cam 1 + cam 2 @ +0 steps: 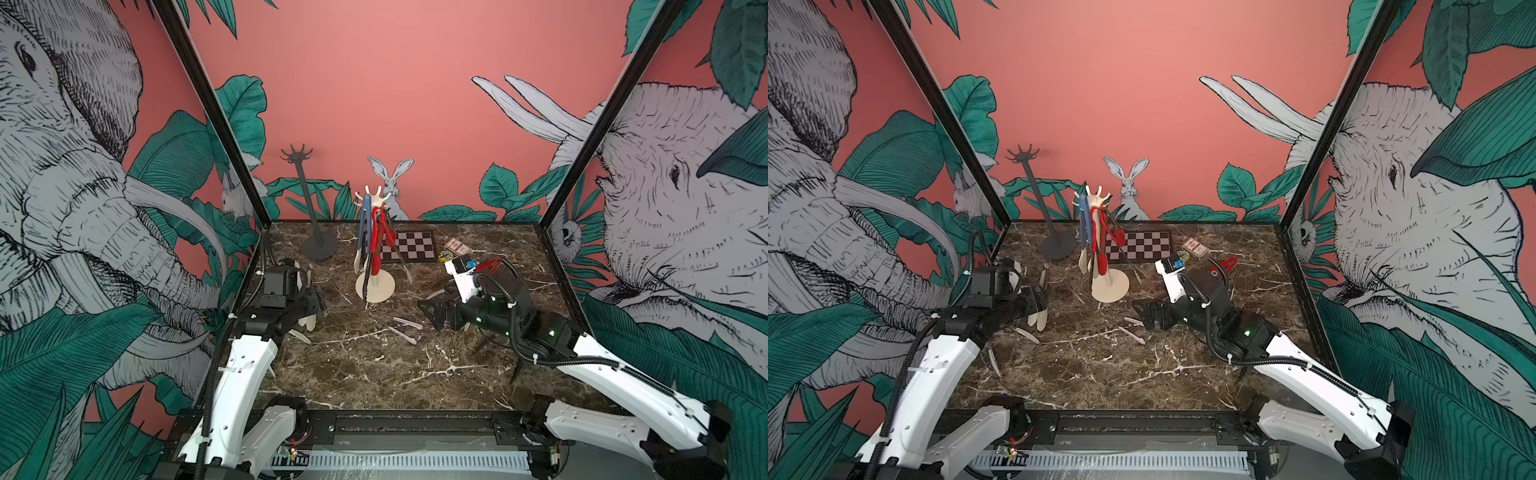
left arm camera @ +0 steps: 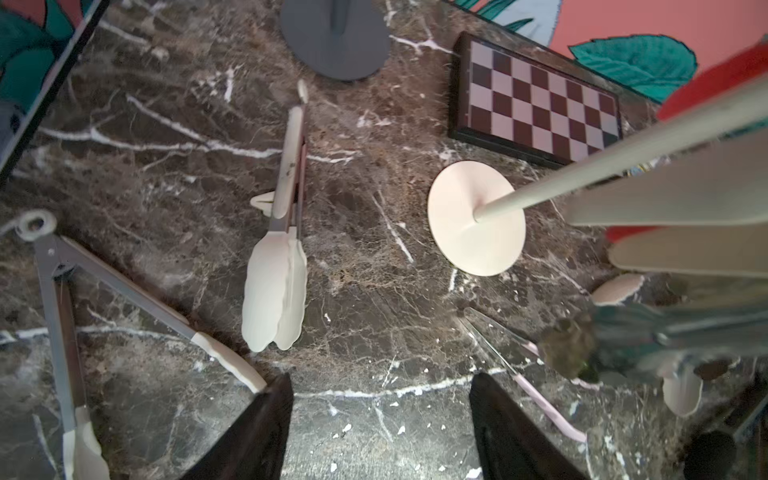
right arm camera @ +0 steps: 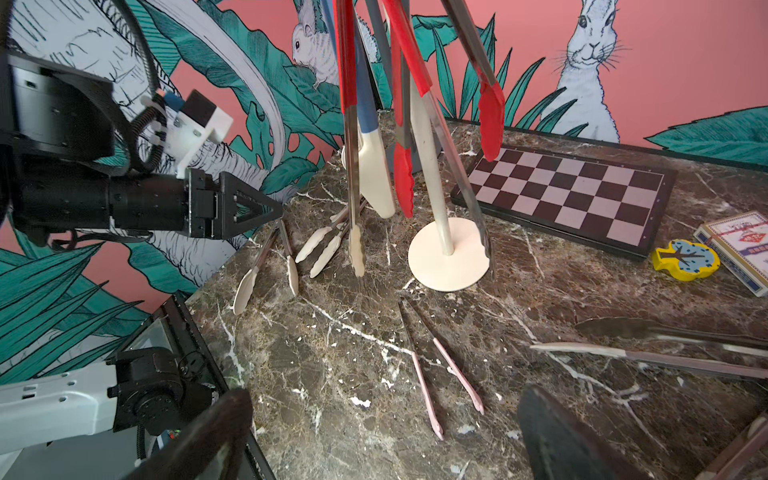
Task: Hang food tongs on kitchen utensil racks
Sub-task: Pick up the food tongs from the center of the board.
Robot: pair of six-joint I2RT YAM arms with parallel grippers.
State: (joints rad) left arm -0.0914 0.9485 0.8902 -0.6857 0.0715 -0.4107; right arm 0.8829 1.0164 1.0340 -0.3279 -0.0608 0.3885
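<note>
Left wrist view puts us over the marble tabletop [image 2: 353, 299], with the left gripper [image 2: 382, 380] spread and empty, nothing between its dark fingers. Just ahead of it lie the closed cream-tipped tongs [image 2: 277, 266], flat on the marble with their hinge end toward the dark grey rack [image 2: 336, 45]. The splayed cream-tipped tongs [image 2: 124, 289] lie off to one side, and the cream rack [image 2: 476, 218] stands near, beside the checkered board [image 2: 536, 95]. In both top views the cream rack already carries several pairs, among them the blue-armed tongs [image 1: 365, 220] and the red tongs [image 1: 375, 259], while the dark grey rack's crown is bare. The right gripper [image 3: 386, 390] is likewise released and holds nothing; it sits low over the table with the pink-tipped tongs [image 3: 427, 399] just in front of it. We judge the step in hand to be the reach for the next pair on the table, most likely the closed cream-tipped one on the left. The next move calls for us to lower the fingers astride the arms, pinch them, lift clear, then carry the hinge loop over a free prong. The bare grey crown looks the easier target, since the cream one is crowded and a nudge could swing what hangs there.
</note>
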